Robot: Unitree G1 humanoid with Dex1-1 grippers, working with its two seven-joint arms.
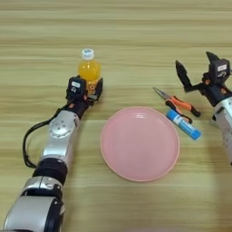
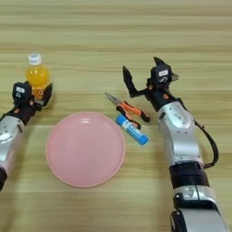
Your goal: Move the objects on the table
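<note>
Bottle [image 1: 89,68] of orange juice is held upright just above the table at the far left, with the left gripper [image 1: 89,89] clamped on its lower part. A pink plate [image 1: 139,143] lies in the middle. Just right of it lie the pliers [image 1: 177,102] and a blue-and-white tube [image 1: 183,124], side by side. The right gripper [image 2: 141,72] hovers near the pliers, fingers spread apart.

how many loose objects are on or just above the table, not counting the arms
4: bottle far left at the left gripper, pink plate centre, pliers and tube right of it. None seems hidden.
</note>
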